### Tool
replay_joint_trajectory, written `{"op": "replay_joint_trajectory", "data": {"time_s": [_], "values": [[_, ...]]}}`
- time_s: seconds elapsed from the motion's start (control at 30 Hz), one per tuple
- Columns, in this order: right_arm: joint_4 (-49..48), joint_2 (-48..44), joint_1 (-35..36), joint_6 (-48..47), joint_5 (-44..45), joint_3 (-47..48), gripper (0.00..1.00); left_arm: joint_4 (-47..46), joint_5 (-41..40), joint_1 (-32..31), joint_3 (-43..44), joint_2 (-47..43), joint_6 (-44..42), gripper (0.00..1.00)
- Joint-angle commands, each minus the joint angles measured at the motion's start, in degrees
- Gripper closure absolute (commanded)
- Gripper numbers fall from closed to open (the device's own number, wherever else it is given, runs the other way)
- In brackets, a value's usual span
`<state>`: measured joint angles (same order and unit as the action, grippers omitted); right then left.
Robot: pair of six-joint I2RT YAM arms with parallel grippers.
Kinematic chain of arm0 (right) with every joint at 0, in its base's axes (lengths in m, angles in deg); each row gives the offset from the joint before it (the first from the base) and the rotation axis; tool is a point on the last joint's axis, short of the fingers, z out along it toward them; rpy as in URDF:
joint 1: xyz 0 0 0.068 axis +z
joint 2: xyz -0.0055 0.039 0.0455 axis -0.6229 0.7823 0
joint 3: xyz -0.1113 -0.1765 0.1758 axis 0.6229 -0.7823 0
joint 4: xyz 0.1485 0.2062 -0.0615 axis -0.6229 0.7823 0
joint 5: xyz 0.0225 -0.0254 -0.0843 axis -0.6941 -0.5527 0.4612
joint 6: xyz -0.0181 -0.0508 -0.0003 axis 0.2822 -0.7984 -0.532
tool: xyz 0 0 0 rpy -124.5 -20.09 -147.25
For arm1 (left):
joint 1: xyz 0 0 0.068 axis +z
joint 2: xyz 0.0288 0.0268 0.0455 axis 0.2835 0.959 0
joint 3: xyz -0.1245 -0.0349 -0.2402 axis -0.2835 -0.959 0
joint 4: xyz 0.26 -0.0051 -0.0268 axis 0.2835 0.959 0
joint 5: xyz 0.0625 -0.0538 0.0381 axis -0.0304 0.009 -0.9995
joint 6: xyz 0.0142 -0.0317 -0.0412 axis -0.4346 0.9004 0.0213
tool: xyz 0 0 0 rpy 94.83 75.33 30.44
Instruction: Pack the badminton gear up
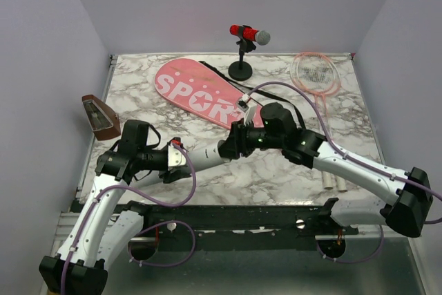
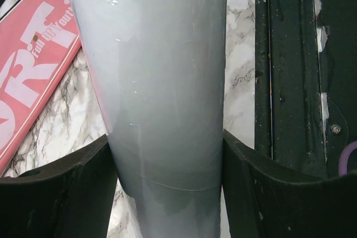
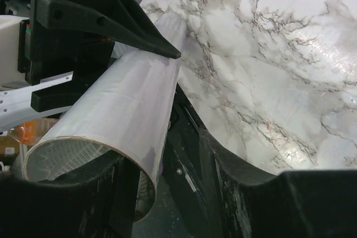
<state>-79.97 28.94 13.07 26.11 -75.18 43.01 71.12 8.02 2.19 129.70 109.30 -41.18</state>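
left wrist: tube [image 2: 162, 71] between pincer [image 2: 166, 137] fingers [image 2: 67, 188]

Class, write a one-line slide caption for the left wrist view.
Left gripper clamps the white tube; pink bag lies on the marble table beside it.

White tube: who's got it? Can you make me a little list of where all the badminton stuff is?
tube: held sideways between the two arms
left gripper: shut on the tube, a finger pressed on each side
right gripper: open, at the tube's open end, gap beside one finger
bag: pink, lying flat on the table behind the tube
rackets: together at the table's back right, beside the bag
packed so far: tube and rackets are both outside the bag
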Motion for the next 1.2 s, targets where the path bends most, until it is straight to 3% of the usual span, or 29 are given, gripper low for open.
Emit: {"op": "replay_joint_trajectory", "data": {"time_s": [0.0, 0.3, 0.53, 0.77, 0.97, 1.1, 1.17], "values": [[-2.3, 1.2, 1.1, 0.2, -1.2, -1.4, 0.48, -1.0, 3.8, -0.2, 1.3, -0.2, -0.2, 0.48], [-0.1, -0.4, 1.5, -0.7, -1.0, 0.1, 0.38, -1.1, 3.7, -0.2, 1.5, 0.2, -0.1, 0.48], [14.8, -6.5, 1.4, -5.5, 9.6, 9.6, 0.32, -1.3, 1.3, -0.2, 0.2, -0.1, -0.4, 0.47], [25.2, -11.9, 1.3, -4.5, 21.7, 14.0, 0.27, -2.4, 0.0, -0.2, -0.4, -0.6, 1.4, 0.47], [37.1, -12.1, 1.1, 9.9, 39.8, 9.3, 0.19, -6.2, -5.7, -0.3, 1.4, 1.9, 9.7, 0.47], [40.1, -13.4, 1.1, 25.1, 43.3, -0.2, 0.19, -6.5, -9.1, -0.3, 4.6, 5.7, 13.9, 0.48], [36.2, -16.3, 1.1, 28.1, 41.8, -7.0, 0.19, -6.9, -10.3, -0.3, 3.7, 5.8, 12.6, 0.48]]}}
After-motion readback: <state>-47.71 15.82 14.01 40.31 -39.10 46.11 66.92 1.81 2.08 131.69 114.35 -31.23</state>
